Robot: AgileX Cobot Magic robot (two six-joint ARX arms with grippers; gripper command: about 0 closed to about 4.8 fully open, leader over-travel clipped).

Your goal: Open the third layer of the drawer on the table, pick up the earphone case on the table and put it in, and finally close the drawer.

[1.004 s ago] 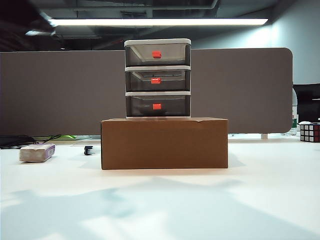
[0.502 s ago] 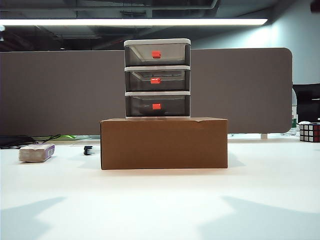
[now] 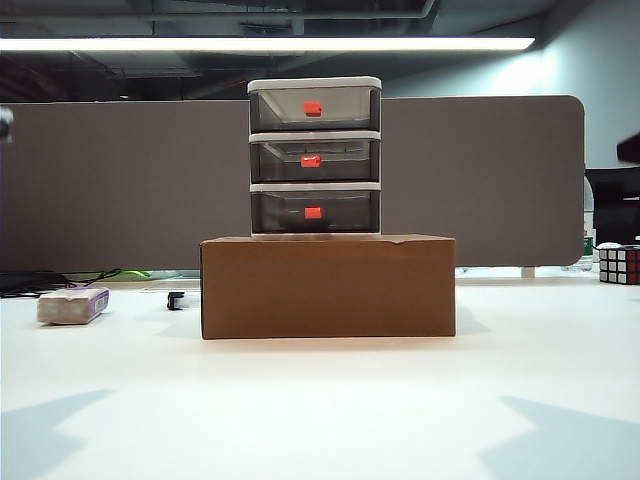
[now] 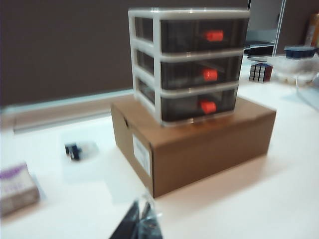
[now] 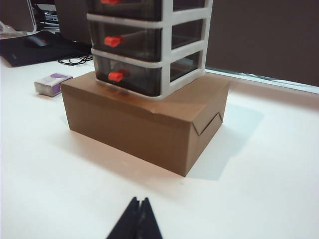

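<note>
The drawer is a white-framed unit of three smoky grey tiers standing on a brown cardboard box on the table. All three tiers are pushed in. The third layer is the lowest, its red-orange handle facing front, and it also shows in both wrist views. The earphone case is out of view in every frame. My left gripper is shut and empty, well back from the box's left front corner. My right gripper is shut and empty, back from the right front corner. Only a bit of each gripper shows at the side edges of the exterior view.
A greyish-white block with a purple edge lies at the far left beside a small black object. A puzzle cube stands at the far right edge. A grey partition closes off the back.
The arm shadows that lay across the middle of the table have drawn back to the two front corners. The drawer unit and the box have not moved.
</note>
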